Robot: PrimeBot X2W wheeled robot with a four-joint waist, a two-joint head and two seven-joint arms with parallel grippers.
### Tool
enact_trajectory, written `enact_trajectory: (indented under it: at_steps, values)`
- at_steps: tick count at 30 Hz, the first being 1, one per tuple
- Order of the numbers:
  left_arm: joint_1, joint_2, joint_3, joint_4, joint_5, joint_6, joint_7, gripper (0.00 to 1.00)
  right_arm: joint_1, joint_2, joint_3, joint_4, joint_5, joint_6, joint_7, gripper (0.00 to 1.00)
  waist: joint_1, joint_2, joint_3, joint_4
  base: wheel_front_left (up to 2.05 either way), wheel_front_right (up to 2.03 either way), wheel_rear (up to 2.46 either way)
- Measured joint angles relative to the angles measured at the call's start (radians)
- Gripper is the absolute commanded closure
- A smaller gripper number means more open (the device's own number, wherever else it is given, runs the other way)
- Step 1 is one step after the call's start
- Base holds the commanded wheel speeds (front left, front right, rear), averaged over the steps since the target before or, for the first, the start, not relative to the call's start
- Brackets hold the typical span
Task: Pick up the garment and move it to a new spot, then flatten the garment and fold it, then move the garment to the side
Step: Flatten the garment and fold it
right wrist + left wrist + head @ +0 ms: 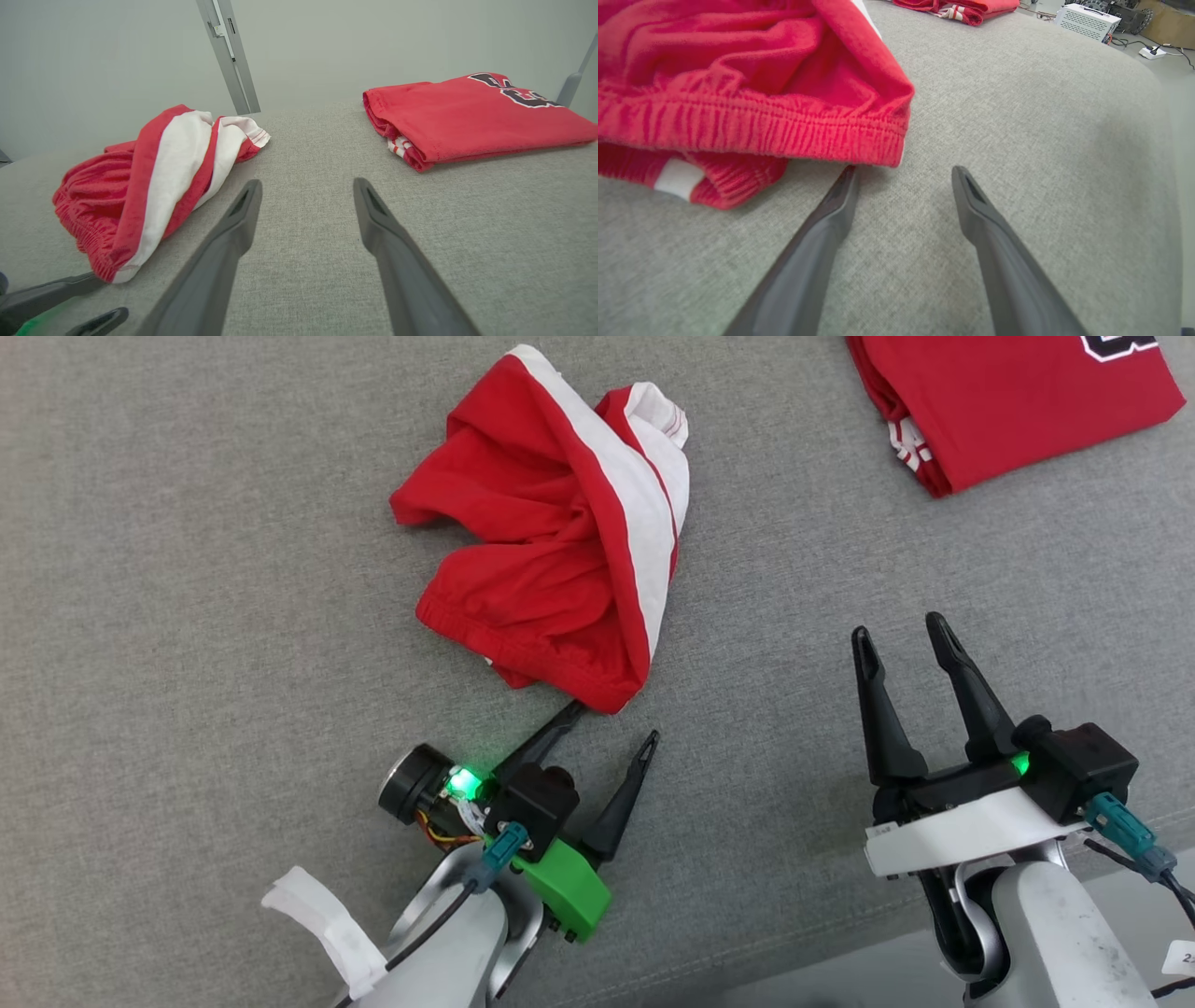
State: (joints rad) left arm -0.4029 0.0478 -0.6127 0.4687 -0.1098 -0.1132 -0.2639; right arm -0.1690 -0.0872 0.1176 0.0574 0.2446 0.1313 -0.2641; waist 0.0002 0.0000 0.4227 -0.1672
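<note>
The step in hand, as I judge it, is the first pick-up: nothing is held yet. The left gripper [611,723] stands wide, and so does the right gripper [898,627], which hovers over bare surface well apart from the cloth.

To grasp well, the left gripper should push on toward 11 o'clock in the head view, low against the grey woven tabletop covering [187,616]. In the left wrist view one finger already meets the corner of the gathered waistband [752,128], while the other lies on bare covering to the 3 o'clock side. As it stands, closing would likely catch little or nothing. The band needs to come fully between the two fingers, one sliding beneath and one above, before the pinch. Taking the thick elastic edge rather than a loose fold should give a firmer hold and let the rest hang free when lifted.

The crumpled red jersey shorts with a white side stripe [541,551] lie in a heap at about 12 o'clock from the left gripper, and at 10 o'clock from the right one. The stripe twists over the top of the pile, and the ribbed waistband faces the robot. The fabric looks soft and limp. A folded red shirt with dark lettering [1018,401] sits well apart at 2 o'clock.
</note>
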Motion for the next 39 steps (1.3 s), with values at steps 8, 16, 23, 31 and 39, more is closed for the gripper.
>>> enact_trajectory:
  at_steps: [8,16,23,31,39]
  values:
    - [0.02,0.003,0.023,-0.101,0.058,0.025,0.0,1.0,-0.002,0.005,-0.007,0.006,-0.001,0.0,0.0,0.0,0.0,0.0,0.018,-0.013,0.0,0.0,0.0]
    - [0.035,0.004,0.048,-0.162,0.06,0.026,0.0,1.0,-0.004,-0.001,-0.007,0.007,-0.001,0.0,0.0,0.0,-0.0001,0.0,-0.019,0.0,0.0,0.0,0.0]
    - [0.152,0.056,0.1,-0.322,0.026,0.007,0.0,1.0,0.044,-0.019,-0.028,0.01,0.0,0.0,0.0,0.0,-0.0001,0.0,-0.073,0.04,0.0,0.0,0.0]
    - [0.311,0.189,0.126,-0.388,-0.007,-0.006,0.0,1.0,0.083,-0.05,-0.021,0.012,0.002,0.0,0.0,0.0,-0.0001,0.0,-0.128,0.141,0.0,0.0,0.0]
    - [0.361,0.277,0.223,-0.328,-0.079,0.009,0.0,1.0,0.084,-0.099,0.021,0.004,0.017,0.0,0.0,0.0,-0.0002,0.0,-0.164,0.243,0.0,0.0,0.0]
